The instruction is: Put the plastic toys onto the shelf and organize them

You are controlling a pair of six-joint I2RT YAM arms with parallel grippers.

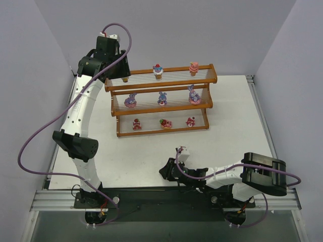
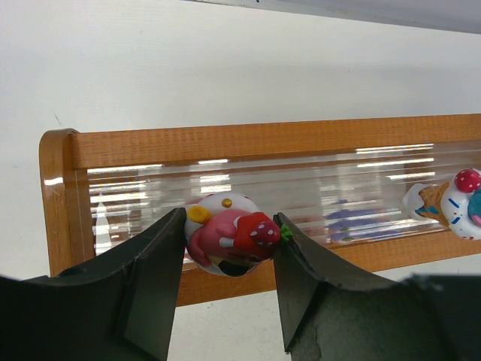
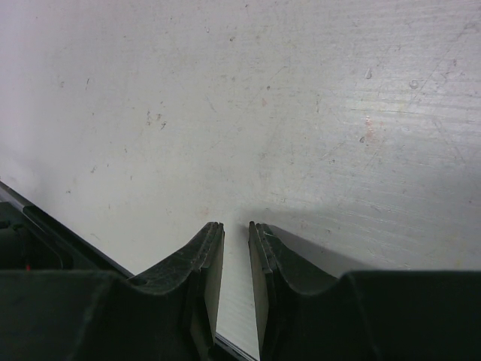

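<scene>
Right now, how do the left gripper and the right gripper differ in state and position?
The left gripper has its jaws shut on a pink-and-white strawberry cupcake toy by the top tier of the orange-brown wooden shelf; the right gripper holds nothing, jaws nearly together, low over the white table. Both have black jaws.

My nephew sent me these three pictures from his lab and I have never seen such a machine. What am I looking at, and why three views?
Two white robot arms are bolted at the near edge of a white table. One picture looks down from above; the other two come from cameras on each wrist. A stepped wooden shelf already holds eight tiny plastic toys. The left gripper, reaching to the top tier's left end, pinches a ninth pink toy with a strawberry on it. The right gripper rests low over bare table, its fingers nearly together and holding nothing.
</scene>
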